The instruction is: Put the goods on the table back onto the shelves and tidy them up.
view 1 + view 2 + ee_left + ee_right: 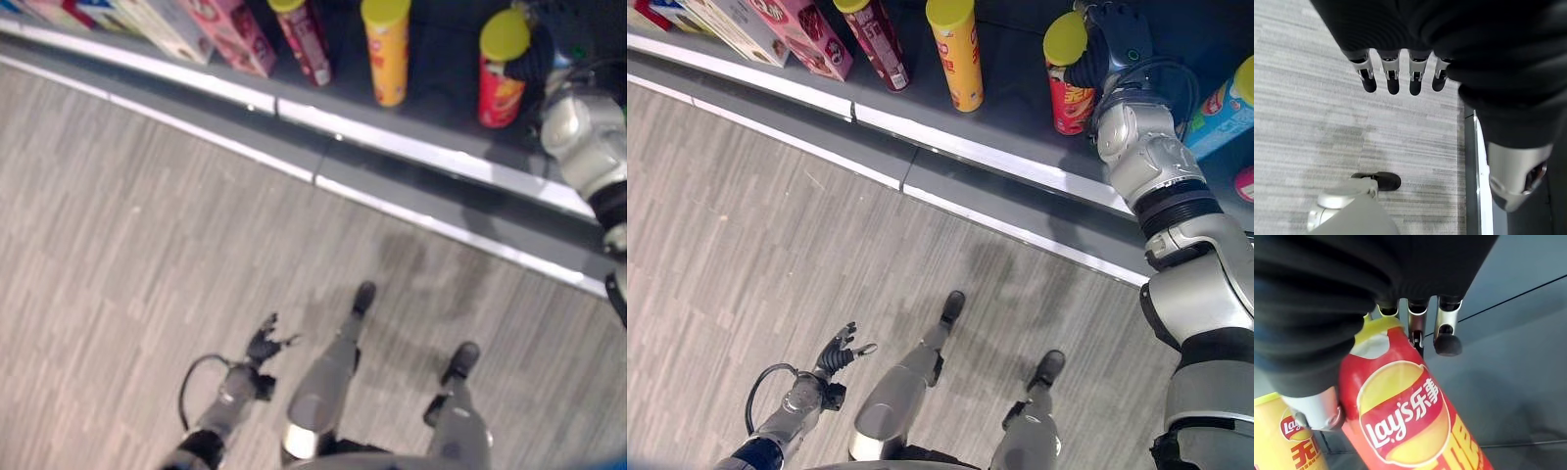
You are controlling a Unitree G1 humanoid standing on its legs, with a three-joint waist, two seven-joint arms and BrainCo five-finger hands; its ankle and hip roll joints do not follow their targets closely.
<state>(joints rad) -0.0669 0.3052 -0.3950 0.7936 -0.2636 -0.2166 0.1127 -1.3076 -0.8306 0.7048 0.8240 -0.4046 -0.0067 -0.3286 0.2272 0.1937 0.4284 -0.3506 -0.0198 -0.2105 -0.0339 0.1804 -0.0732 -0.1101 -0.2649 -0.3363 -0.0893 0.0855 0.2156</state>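
Right hand [1114,39] of mine is curled round the red can [1071,103], standing upright on the shelf [1019,108] beside the yellow can [958,59], so I judge placing nearly done, release left; left hand [840,351] hangs loose.

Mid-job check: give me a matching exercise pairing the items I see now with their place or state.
Things:
1. red chip can
2. yellow chip can
3. left robot hand
4. pink box

Places or states:
A. open, low over the floor
B. held by the right robot hand on the shelf
C. standing at the shelf's left
D. stands free, left of the red can

Pairs: 1-B, 2-D, 3-A, 4-C
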